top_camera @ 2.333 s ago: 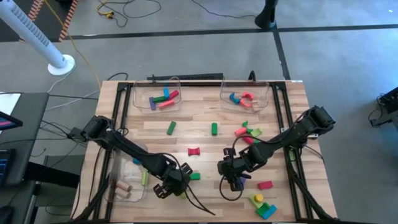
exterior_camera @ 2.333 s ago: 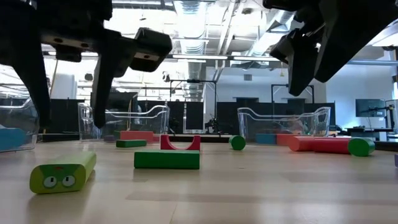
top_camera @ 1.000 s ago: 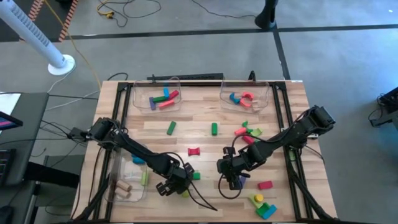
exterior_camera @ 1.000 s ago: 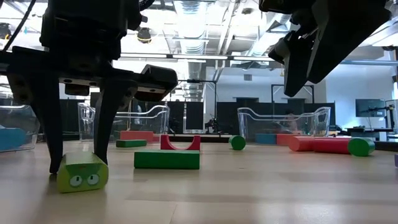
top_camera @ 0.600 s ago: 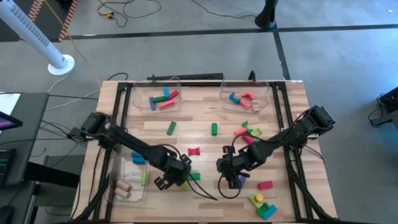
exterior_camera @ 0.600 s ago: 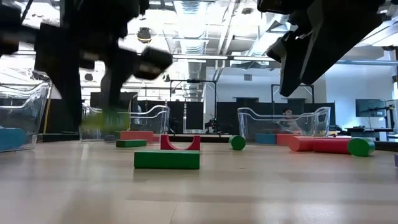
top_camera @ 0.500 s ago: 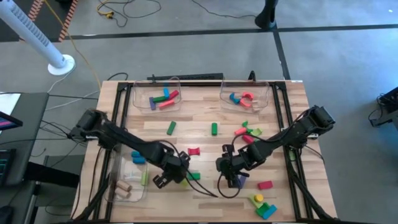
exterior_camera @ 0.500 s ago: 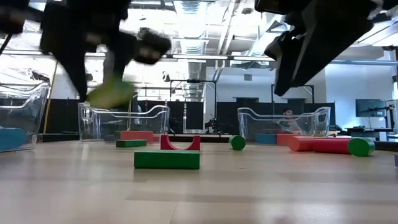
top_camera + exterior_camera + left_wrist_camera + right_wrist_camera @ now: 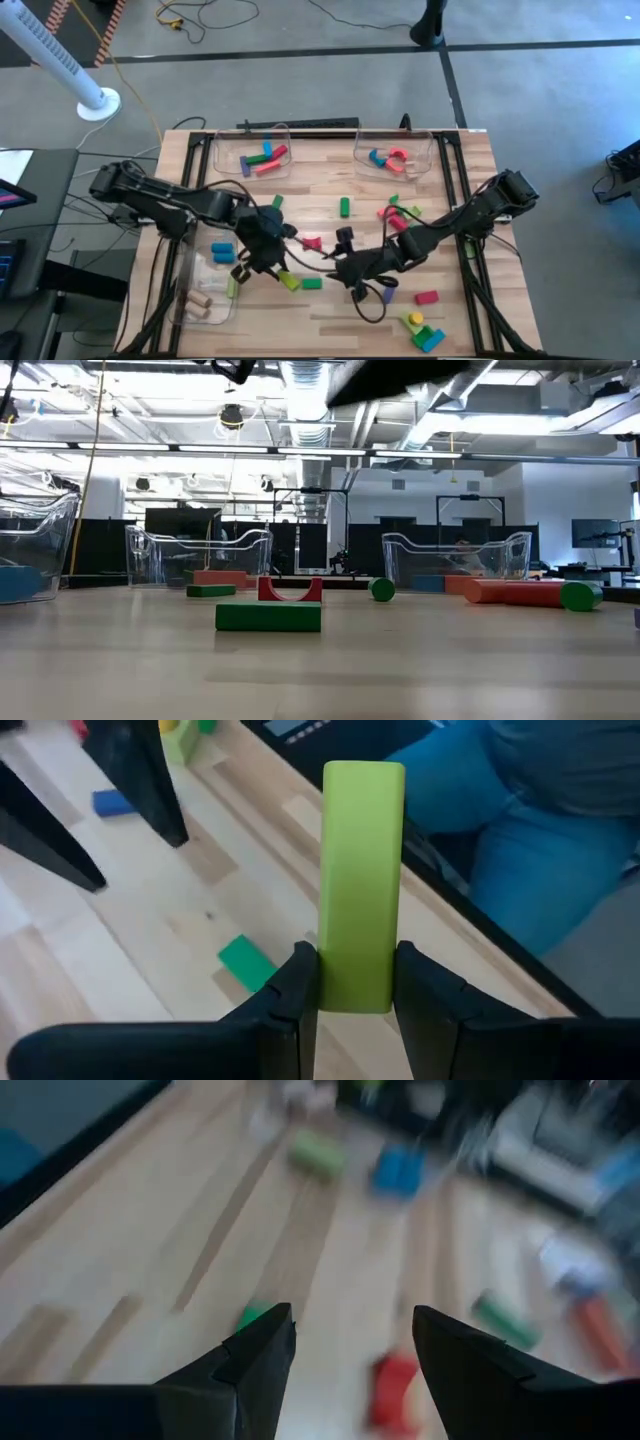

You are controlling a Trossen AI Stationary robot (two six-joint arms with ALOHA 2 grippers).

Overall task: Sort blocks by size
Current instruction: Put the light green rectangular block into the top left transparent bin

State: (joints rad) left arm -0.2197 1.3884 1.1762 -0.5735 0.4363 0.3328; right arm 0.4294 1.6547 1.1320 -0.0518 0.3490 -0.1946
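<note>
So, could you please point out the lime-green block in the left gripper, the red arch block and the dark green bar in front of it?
lime-green block [image 9: 362,880], left wrist view, middle of its face.
red arch block [image 9: 290,591], low view, its arch.
dark green bar [image 9: 268,617], low view, middle of its side.

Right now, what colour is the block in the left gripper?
Lime green block, clearest in the left wrist view.

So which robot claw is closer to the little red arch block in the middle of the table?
Right. The right gripper hangs open just beside the red arch block; the left gripper, holding a lime bar, is farther off on its other side.
</note>
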